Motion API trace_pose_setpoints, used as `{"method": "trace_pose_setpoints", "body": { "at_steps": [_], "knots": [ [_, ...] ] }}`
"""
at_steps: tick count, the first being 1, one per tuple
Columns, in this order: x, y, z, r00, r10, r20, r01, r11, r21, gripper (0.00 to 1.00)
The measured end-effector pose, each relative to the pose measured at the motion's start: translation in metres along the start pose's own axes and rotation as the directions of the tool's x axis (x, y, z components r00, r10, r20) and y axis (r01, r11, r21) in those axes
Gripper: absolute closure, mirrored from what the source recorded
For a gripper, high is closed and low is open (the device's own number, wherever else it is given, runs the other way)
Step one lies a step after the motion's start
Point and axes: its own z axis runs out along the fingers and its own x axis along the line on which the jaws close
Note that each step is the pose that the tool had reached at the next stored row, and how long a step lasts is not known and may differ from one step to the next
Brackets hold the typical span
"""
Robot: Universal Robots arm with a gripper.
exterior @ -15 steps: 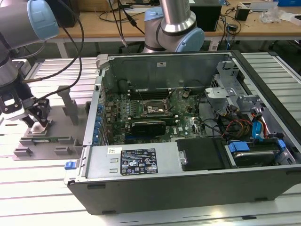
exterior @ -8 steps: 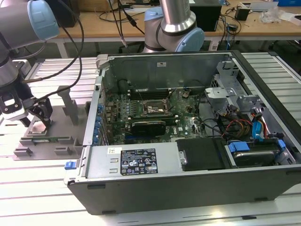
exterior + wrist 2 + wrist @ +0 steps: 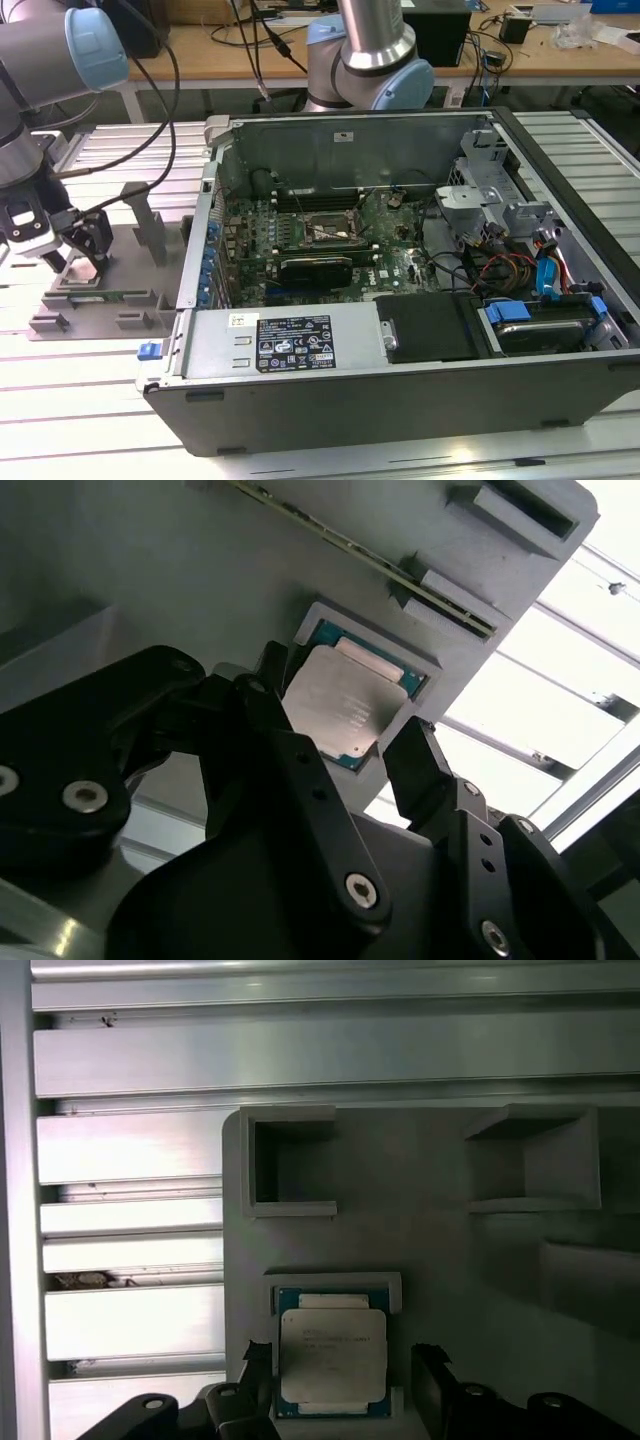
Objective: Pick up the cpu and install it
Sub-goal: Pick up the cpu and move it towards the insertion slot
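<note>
Lower left of the exterior view: gripper [image 3: 78, 265] fingers [image 3: 415, 765] flank the cpu [image 3: 348, 702], a gap at each side; grey posts [image 3: 150, 230] and the case wall [image 3: 203, 235] stand between it and the socket [image 3: 322, 232], itself clear above.

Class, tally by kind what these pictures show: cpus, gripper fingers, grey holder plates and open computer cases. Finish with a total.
cpu: 1
gripper fingers: 2
grey holder plate: 1
open computer case: 1
Total: 5
</note>
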Motion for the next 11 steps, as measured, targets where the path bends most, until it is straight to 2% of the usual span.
{"method": "trace_pose_setpoints", "body": {
  "at_steps": [11],
  "knots": [
    [0.0035, 0.0045, 0.0097, 1.0000, 0.000, 0.0003, 0.000, 1.0000, -0.0002, 0.34]
  ]
}}
